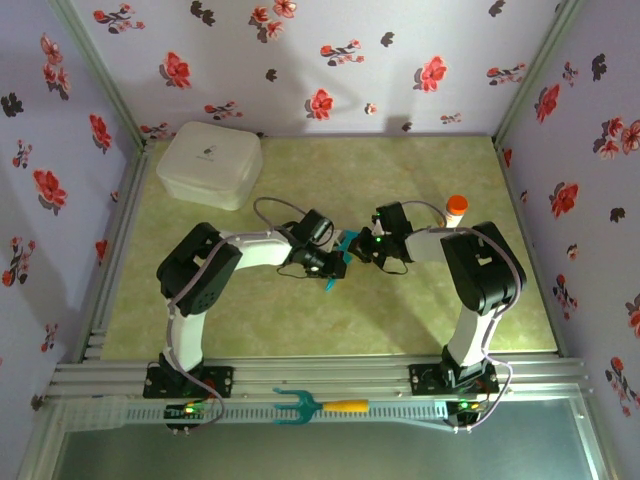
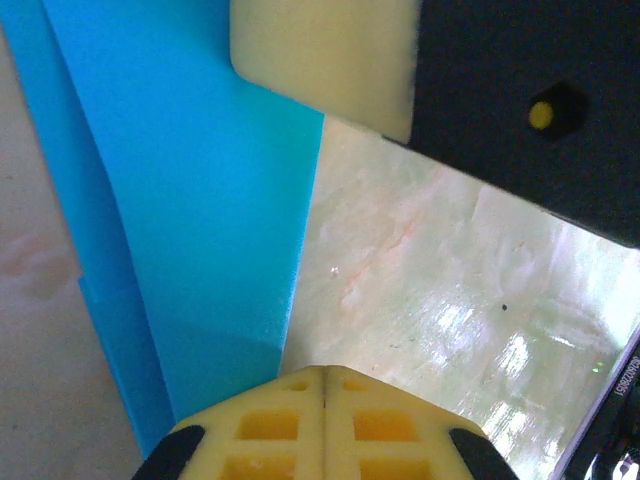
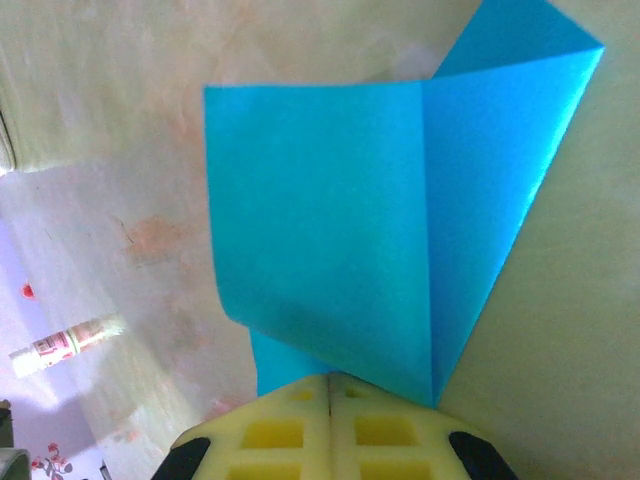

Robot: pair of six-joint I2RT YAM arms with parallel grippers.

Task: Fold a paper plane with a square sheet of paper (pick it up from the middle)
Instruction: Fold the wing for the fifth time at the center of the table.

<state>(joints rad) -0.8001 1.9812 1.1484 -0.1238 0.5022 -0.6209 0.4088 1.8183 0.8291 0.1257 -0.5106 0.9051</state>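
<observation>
The square sheet of paper (image 1: 341, 252) is teal-blue and lies between the two grippers on the middle of the table. In the right wrist view the sheet (image 3: 340, 220) is folded along one crease, its two flaps spreading away from my right gripper (image 3: 330, 378), which is shut on its near corner. My left gripper (image 2: 325, 372) is shut on the sheet. The sheet (image 2: 200, 200) runs down past its left finger. The right gripper's pad (image 2: 320, 60) lies on the sheet's near corner. The two grippers (image 1: 325, 264) (image 1: 366, 246) nearly touch. A paper plane is out of view.
A white lidded box (image 1: 209, 163) sits at the back left. An orange-capped bottle (image 1: 456, 210) stands beside the right arm. A teal fork-shaped tool with a yellow handle (image 1: 318, 405) lies on the front rail. Floral walls close three sides.
</observation>
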